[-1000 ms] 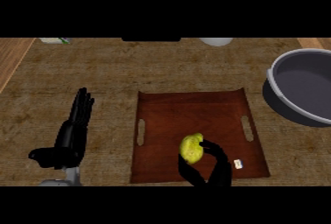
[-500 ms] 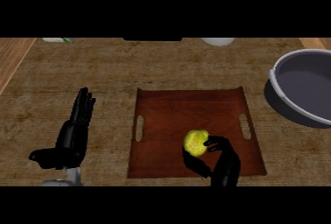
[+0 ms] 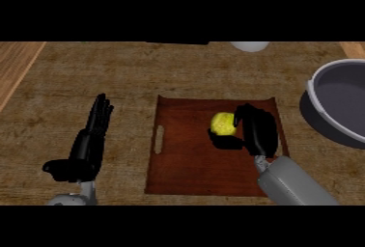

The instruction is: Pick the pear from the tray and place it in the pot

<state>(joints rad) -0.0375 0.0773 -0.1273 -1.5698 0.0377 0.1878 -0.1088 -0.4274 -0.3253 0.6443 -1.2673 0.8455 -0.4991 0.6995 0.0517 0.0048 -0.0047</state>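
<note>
Where pear (image 3: 223, 124) lies, right robot hand (image 3: 257, 129).

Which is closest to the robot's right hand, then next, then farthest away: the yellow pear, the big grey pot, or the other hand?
Seen from the head view, starting at the right hand:
1. Pear: right against its fingers, above the tray.
2. Pot: off to the right, at the counter's edge.
3. Left hand: farthest, left of the tray, resting open.
</note>
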